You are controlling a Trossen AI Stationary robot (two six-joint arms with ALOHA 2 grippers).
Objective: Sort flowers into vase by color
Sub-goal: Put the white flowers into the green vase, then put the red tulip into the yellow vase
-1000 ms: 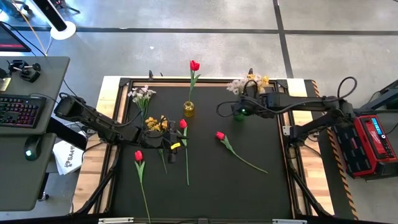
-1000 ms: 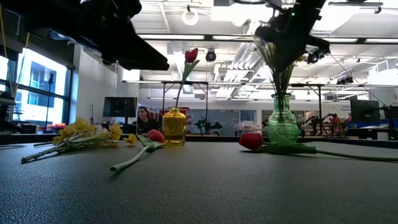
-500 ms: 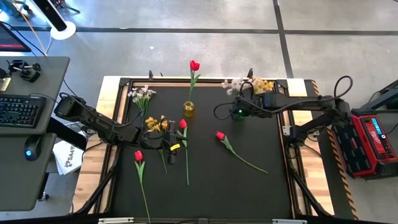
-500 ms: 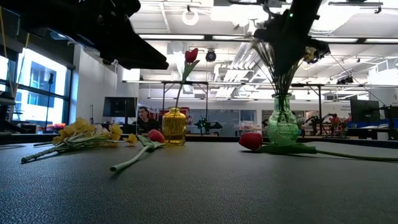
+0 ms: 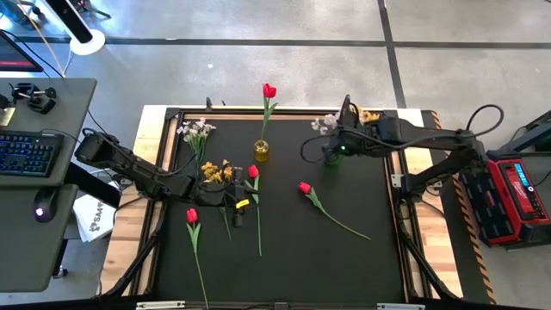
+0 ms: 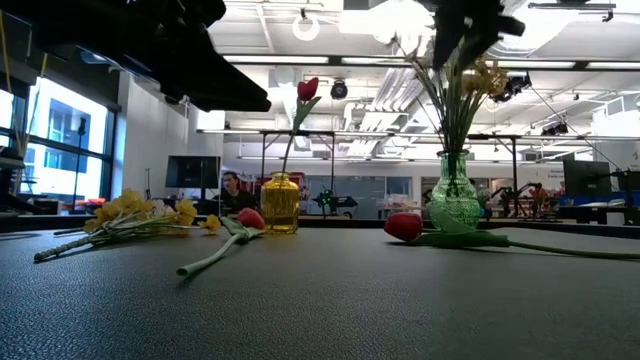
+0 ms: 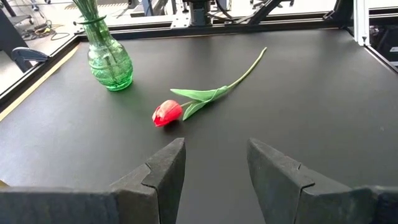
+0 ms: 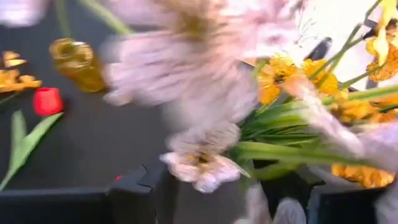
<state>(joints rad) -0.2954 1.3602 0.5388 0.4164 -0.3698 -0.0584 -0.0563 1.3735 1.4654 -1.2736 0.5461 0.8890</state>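
Observation:
A green glass vase (image 5: 331,158) at the far right holds white and yellow blossom sprays (image 6: 455,90) by their stems. My right gripper (image 6: 470,22) hangs open above them, its fingers either side of the blossom heads (image 8: 205,93). A yellow vase (image 5: 262,151) holds one red tulip (image 5: 269,90). On the mat lie a white spray (image 5: 196,131), a yellow spray (image 5: 215,170) and three red tulips (image 5: 253,172) (image 5: 191,215) (image 5: 304,188). My left gripper (image 5: 245,202) hovers open at centre left, facing the rightmost tulip (image 7: 166,113). My right gripper stands open around the blossom heads (image 8: 199,165) from above. Whether its fingers (image 8: 140,186) brush them I cannot tell. The sprays stand in the green vase on their own stems.
The black mat has a raised dark frame (image 5: 284,112) round it. Wooden table edges (image 5: 138,207) show at both sides. A desk with keyboard and mouse (image 5: 26,155) stands left of the table. Bare mat lies toward the near right (image 5: 344,267).
My right gripper has risen above the green vase and let go of the sprays. Their stems, bunched tight under the gripper a second ago, have fanned out and stand loose in the vase.

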